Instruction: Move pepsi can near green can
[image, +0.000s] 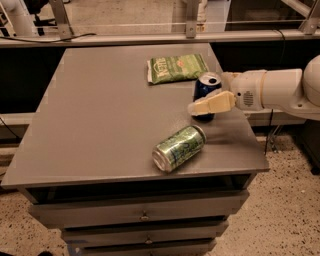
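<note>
Blue pepsi can (204, 89) touching end effector (201, 103)

The pincer (206, 103) was at the upright pepsi can (204, 88) on the worktop (100, 125); the green can (179, 148) lay near, on its side.

Grey table (100, 125) carries chip bag (177, 68), upright pepsi can (207, 83), green can (179, 148) (on its side); end effector (202, 103) at pepsi can.
</note>
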